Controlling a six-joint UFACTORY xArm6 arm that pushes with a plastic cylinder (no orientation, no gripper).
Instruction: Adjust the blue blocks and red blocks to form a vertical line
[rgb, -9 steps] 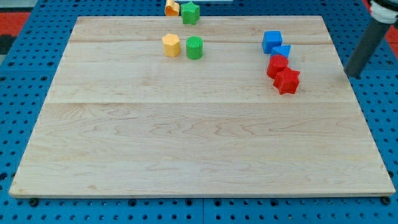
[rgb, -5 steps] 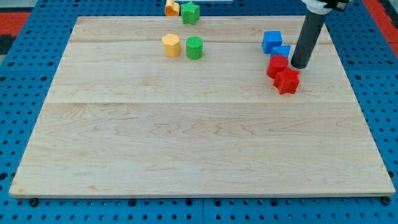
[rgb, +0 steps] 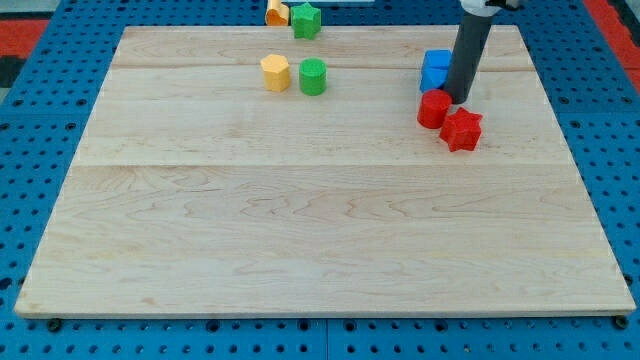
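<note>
My tip: my tip (rgb: 458, 101) is down on the surface (rgb: 300, 230), near the view's top right. It sits among the blue and red blocks.
Hand: there is no hand to spread or pinch. It is just a dark rod, and it holds nothing.
Red blocks: the round-looking red block (rgb: 433, 108) is just beside my tip, on the view's left, maybe touching. The bumpy red block (rgb: 461, 130) is just below my tip, a little to the view's right.
Blue blocks: the blue cube (rgb: 434, 68) is just above my tip, a little to the view's left.
What matters next: the two reds lean on a slant, and only the round one is straight under the blue. I think the bumpy red block needs a small push toward the view's left.
Hard to see: the rod covers the right side of the blue cube. Another blue block may hide there; I cannot tell.
Other blocks: the yellow block (rgb: 275, 72) and green block (rgb: 313, 76) are well apart, to the view's left.
</note>
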